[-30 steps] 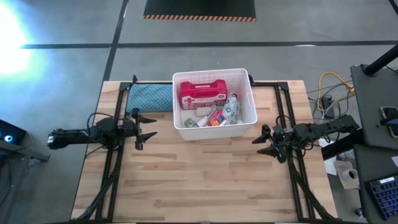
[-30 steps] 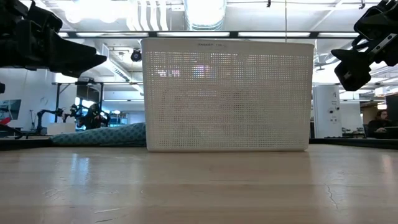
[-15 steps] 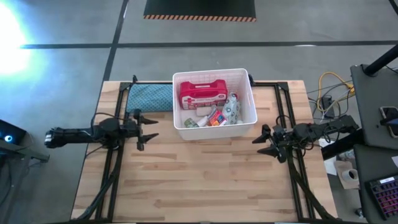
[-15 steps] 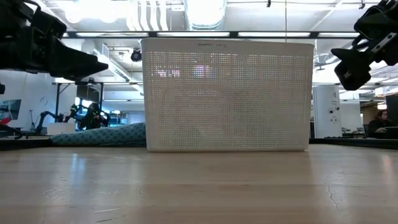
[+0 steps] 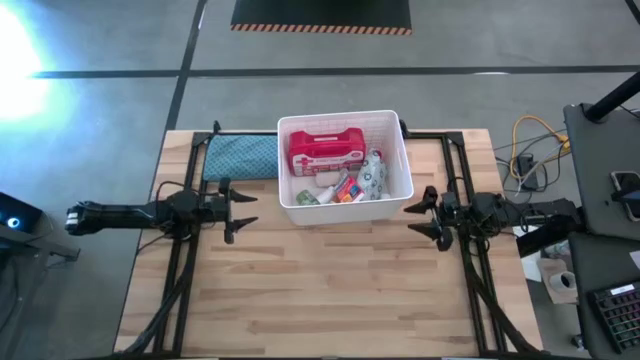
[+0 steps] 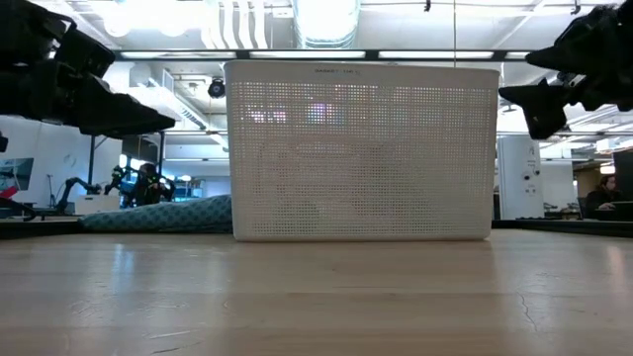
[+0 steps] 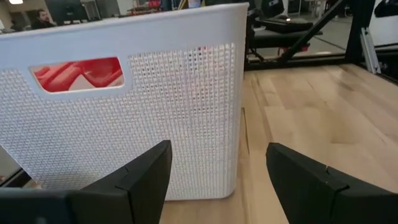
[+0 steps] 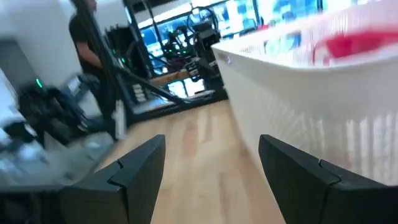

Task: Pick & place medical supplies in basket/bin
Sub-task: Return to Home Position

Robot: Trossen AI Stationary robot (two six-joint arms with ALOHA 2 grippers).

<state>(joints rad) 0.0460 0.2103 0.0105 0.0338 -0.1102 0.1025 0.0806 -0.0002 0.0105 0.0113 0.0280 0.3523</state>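
Red case [image 5: 324, 150] in bin [image 5: 345, 213] — prob. stiff, light; grab its sides. Left end effector [image 5: 238, 208] & right end effector [image 5: 418, 215] beside bin: both released.

1. grey concrete floor [image 5: 100, 110] all round the wooden table [image 5: 330, 290], crossed by dark seam lines.
2. black mat with an orange-striped edge [image 5: 320, 14] at 12 o'clock.
3. bright glare [image 5: 15, 50] at 10 o'clock.
4. dark desk [image 5: 597, 185] at 3 o'clock, loose cables [image 5: 527, 145] beside it.
5. low view: strip lights [image 6: 326, 15] on an open ceiling.
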